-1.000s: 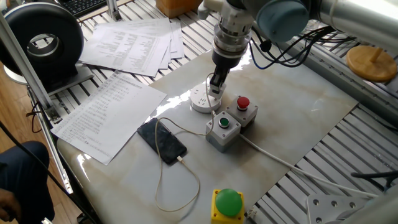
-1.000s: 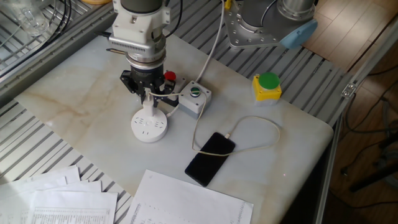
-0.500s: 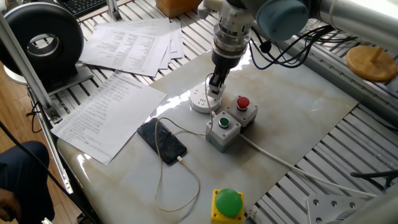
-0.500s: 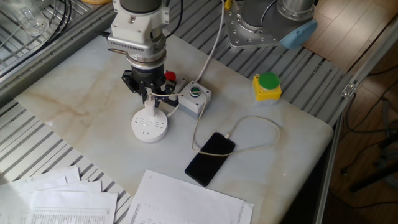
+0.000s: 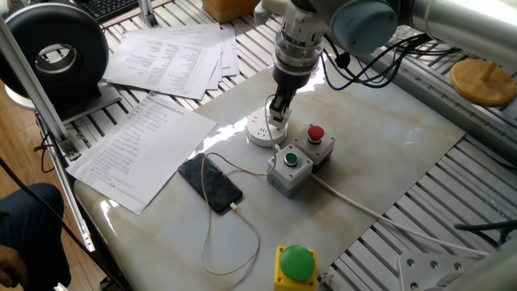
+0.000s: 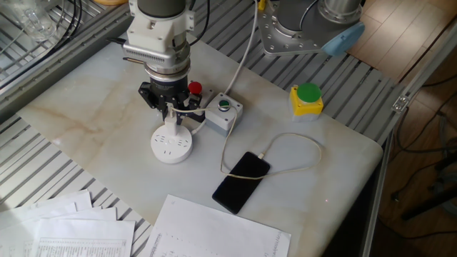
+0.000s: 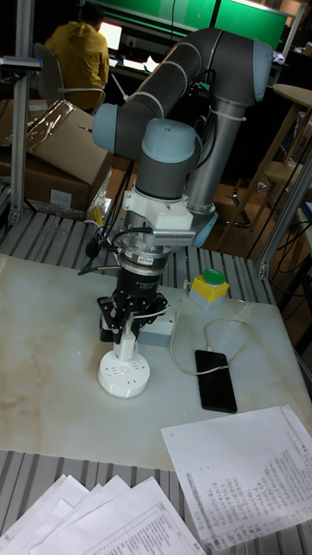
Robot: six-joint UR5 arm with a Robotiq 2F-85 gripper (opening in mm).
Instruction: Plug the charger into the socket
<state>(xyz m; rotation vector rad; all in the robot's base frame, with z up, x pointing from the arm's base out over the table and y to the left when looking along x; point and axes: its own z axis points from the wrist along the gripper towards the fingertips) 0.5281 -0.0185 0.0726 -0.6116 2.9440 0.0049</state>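
Counter: a shiny pale marble-look counter [image 6: 86, 107] lies on a bed of grey metal rails [image 5: 452, 206].
Papers: white printed paper sheets [image 5: 166, 52] lie at one end of the counter, some stacked and fanned out.
Floor: brown wooden floor [image 6: 421, 121] shows past the counter's edge.
Boxes: brown cardboard boxes [image 7: 52, 156] sit behind the counter.
Person: a person in a yellow top [image 7: 78, 52] sits on a chair far back, facing away.
Wall: a bright green wall panel [image 7: 208, 13] glows at the back.
Light: soft light from above makes white shine spots on the counter.
Round thing: a big black round drum [image 5: 56, 52] stands near the papers.
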